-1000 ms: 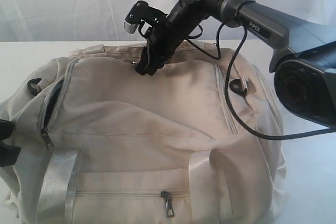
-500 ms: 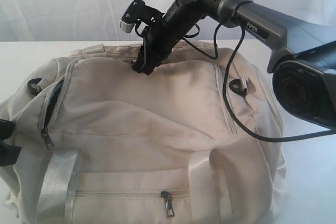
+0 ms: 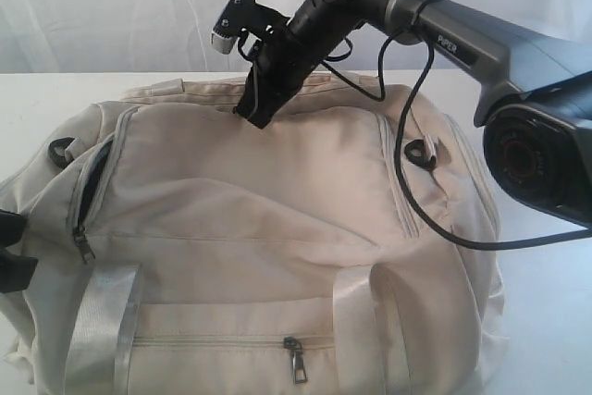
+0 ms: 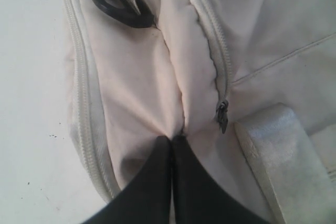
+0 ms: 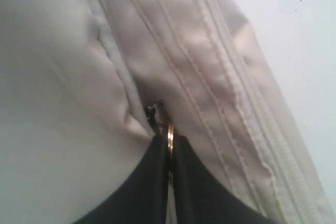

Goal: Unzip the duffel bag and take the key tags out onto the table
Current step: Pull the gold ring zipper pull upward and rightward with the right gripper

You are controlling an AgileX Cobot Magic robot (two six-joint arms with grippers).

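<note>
Right wrist view: right pincer [image 5: 169,141] clamped on zipper pull [image 5: 170,131] at 12 o'clock of duffel bag [image 3: 277,219], left pincer [image 4: 171,141] pinching bag fabric; unzipping step, next probably a drag along the track.

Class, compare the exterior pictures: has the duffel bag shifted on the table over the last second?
No. The bag keeps its outline against the far edge of the table, and its front zip pull sits in the same spot.
</note>
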